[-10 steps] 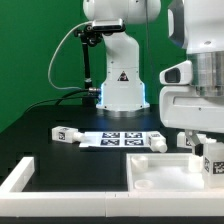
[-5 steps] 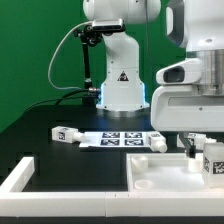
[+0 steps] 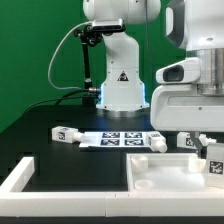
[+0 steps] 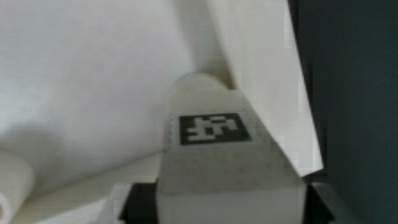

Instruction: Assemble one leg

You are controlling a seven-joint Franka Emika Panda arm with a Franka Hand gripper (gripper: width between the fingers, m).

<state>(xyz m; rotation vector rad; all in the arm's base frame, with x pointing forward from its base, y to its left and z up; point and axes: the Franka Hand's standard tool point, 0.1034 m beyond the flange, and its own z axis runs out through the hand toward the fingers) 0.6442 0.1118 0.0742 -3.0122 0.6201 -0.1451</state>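
My gripper [image 3: 207, 146] is at the exterior view's right, shut on a white leg [image 3: 214, 161] with a marker tag. It holds the leg just over the far right part of the white square tabletop [image 3: 158, 176]. In the wrist view the leg [image 4: 217, 150] sits between the dark fingers [image 4: 144, 205] of the gripper [image 4: 224, 203], with the white tabletop [image 4: 89, 80] behind it. Three more white legs lie on the table: one at the left [image 3: 65, 134], one in the middle [image 3: 157, 143], and one beside the gripper [image 3: 186, 141].
The marker board [image 3: 120, 139] lies in front of the robot's base [image 3: 122, 88]. A white raised rail [image 3: 18, 180] runs along the near left of the black table. A green backdrop stands behind.
The gripper has turned a little around the leg it holds. Nothing else has moved.
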